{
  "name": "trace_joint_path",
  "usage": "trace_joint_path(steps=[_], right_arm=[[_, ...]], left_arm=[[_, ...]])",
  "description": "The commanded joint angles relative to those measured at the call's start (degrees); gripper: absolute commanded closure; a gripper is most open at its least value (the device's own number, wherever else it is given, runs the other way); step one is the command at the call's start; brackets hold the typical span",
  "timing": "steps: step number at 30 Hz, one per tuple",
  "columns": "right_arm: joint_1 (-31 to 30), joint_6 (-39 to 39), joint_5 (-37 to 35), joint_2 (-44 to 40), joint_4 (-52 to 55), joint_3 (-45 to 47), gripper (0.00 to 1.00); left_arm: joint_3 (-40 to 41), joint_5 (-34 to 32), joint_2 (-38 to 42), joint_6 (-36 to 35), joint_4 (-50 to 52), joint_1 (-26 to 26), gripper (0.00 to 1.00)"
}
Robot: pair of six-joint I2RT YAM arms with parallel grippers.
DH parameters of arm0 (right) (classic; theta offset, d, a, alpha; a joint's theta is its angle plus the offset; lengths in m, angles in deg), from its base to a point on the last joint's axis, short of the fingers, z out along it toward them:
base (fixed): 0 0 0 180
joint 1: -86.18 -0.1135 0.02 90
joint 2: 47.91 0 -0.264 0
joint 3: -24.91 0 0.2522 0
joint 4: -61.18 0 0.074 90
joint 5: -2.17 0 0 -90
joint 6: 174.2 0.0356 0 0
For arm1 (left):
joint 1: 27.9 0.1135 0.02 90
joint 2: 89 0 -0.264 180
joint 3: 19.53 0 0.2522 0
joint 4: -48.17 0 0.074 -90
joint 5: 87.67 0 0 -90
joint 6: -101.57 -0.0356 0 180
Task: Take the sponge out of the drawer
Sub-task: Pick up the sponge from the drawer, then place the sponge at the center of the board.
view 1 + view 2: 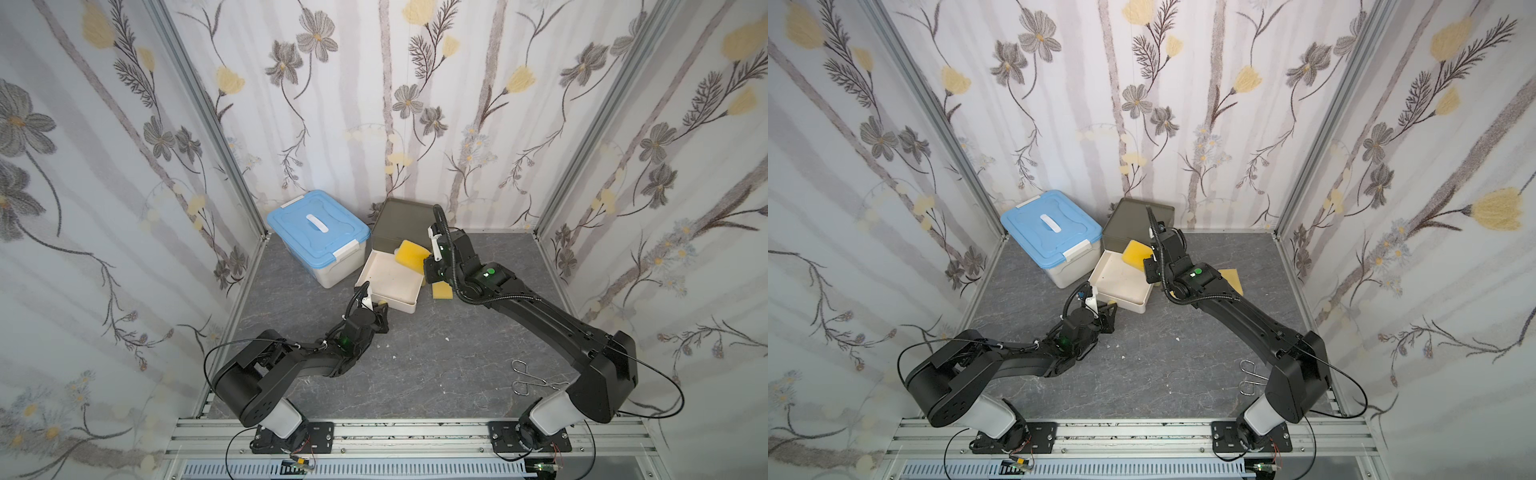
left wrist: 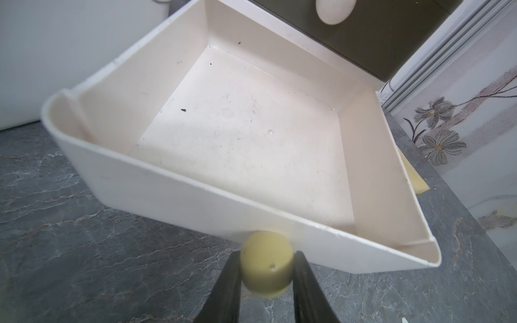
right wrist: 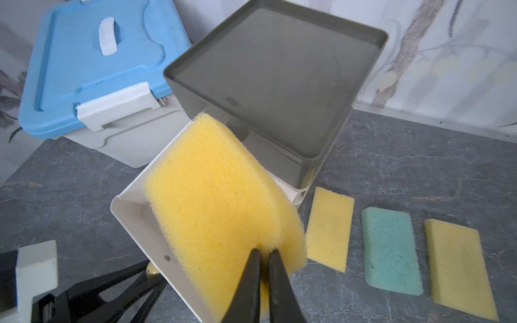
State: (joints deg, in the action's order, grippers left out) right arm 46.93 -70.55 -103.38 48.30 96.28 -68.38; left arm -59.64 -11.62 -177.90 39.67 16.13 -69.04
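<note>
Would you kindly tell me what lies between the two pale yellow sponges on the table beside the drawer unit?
A green sponge lies flat between them, touching neither; the right wrist view shows this.

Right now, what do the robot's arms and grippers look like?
The left arm and right arm are matte black with pale grey base sleeves, ribbed black cables and green lights. The left gripper and right gripper have slim black tapered fingers.

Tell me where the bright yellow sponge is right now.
In both top views the sponge is pinched in the right tool, held above the far right corner of the white drawer, just in front of the grey drawer unit.
</note>
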Motion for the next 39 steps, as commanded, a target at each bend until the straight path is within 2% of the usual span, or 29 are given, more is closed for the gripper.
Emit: trace_joint_path(steps=[1,7,10,13,24,29,33,39], right_arm=[[1.16,-0.05,-4.87,-3.34,-2.93,2.23,0.89],[9.9,3.38,-5.24,-8.64,-2.45,8.4,0.89],[14.67,4.52,-2.63,-10.71,-3.68,11.94,0.89],[17.06,4.86,-2.3,-11.04,-4.02,13.34,0.89],[26.58,5.6,-1.9,-8.92,-3.42,13.92,0.93],[33.59,6.46,-0.81,-8.05,-3.48,15.25,0.94],[39.69,6.99,2.56,-5.14,-4.46,15.74,0.94],[44.32,7.75,2.7,0.35,-5.95,13.86,0.95]], left_arm=[[-0.32,-0.33,-0.44,0.29,1.62,0.05,0.79],[-0.34,0.07,-0.6,0.51,1.41,0.07,0.79],[-0.36,0.07,-0.5,0.47,1.41,0.05,0.79],[-0.4,0.16,-0.54,0.46,1.45,0.08,0.79],[-0.34,0.07,0.08,0.2,1.72,0.1,0.79],[-0.27,0.06,-0.03,0.12,1.53,0.09,0.79],[-0.26,0.24,-0.2,0.11,1.15,0.0,0.79],[-0.1,0.33,-0.04,-0.01,1.15,0.03,0.79]])
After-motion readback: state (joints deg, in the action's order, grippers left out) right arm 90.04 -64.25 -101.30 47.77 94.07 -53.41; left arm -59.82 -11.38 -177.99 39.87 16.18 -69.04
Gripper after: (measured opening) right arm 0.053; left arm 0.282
